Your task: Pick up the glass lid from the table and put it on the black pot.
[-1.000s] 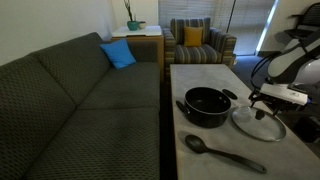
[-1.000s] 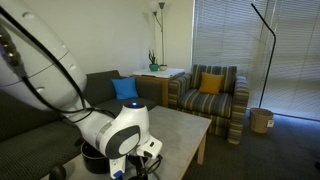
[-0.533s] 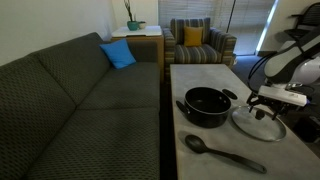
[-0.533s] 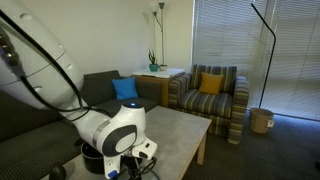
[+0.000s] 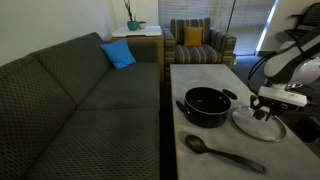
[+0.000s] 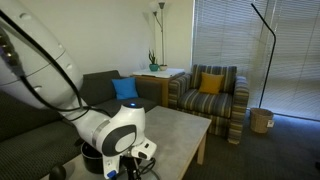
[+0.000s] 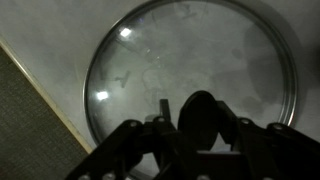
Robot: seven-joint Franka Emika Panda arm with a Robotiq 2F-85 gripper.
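The glass lid (image 5: 258,124) lies flat on the light grey table (image 5: 200,75), just beside the black pot (image 5: 207,105). My gripper (image 5: 264,108) stands straight down over the lid's middle. From the wrist, the lid (image 7: 170,60) fills the picture and its dark knob (image 7: 200,110) sits between the fingers of the gripper (image 7: 200,125), which are still closing on it. The lid rests on the table. In an exterior view the arm's wrist hides the gripper (image 6: 130,172) and the lid, and only the pot's rim (image 6: 92,158) peeks out.
A long black spoon (image 5: 222,152) lies near the table's front edge. A dark sofa (image 5: 90,100) runs along one side of the table, and a striped armchair (image 5: 198,42) stands beyond it. The table edge (image 7: 50,100) passes close to the lid.
The jaws have closed in on the lid's knob; one second ago they stood wide. The arm and the lid have hardly moved.
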